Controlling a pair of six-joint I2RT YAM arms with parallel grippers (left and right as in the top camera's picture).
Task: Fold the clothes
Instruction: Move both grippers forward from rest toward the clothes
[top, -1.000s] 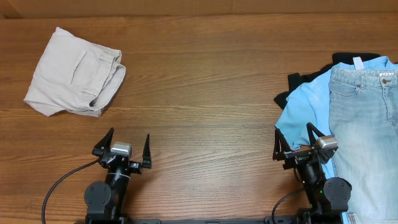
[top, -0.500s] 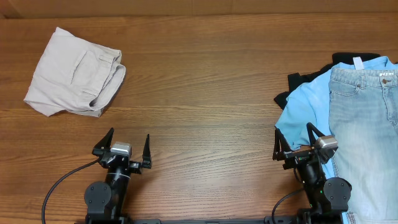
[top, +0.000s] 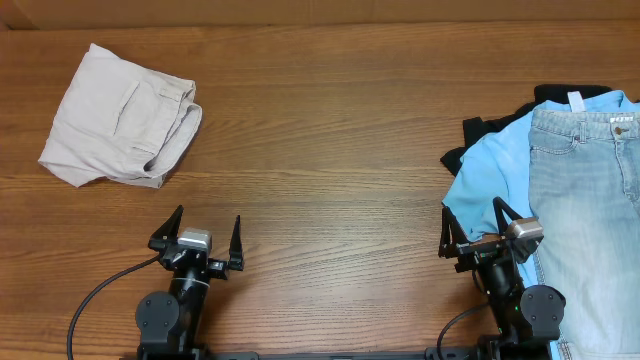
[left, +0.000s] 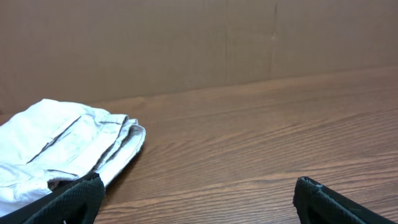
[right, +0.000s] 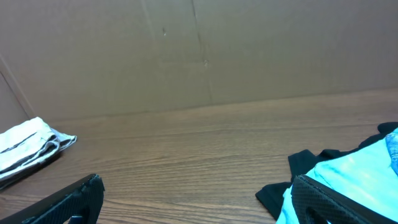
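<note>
The beige shorts (top: 118, 118) lie folded at the far left of the table; they also show in the left wrist view (left: 62, 146) and the right wrist view (right: 28, 149). At the right edge, light-wash denim shorts (top: 590, 200) lie on top of a sky-blue T-shirt (top: 492, 180), which lies over a black garment (top: 480, 135). The T-shirt (right: 348, 177) and black garment (right: 292, 180) show in the right wrist view. My left gripper (top: 207, 230) is open and empty near the front edge. My right gripper (top: 470, 225) is open and empty at the T-shirt's left edge.
A brown cardboard wall (left: 186, 43) stands along the table's back edge. Bare wood tabletop (top: 320, 170) lies between the two clothing piles.
</note>
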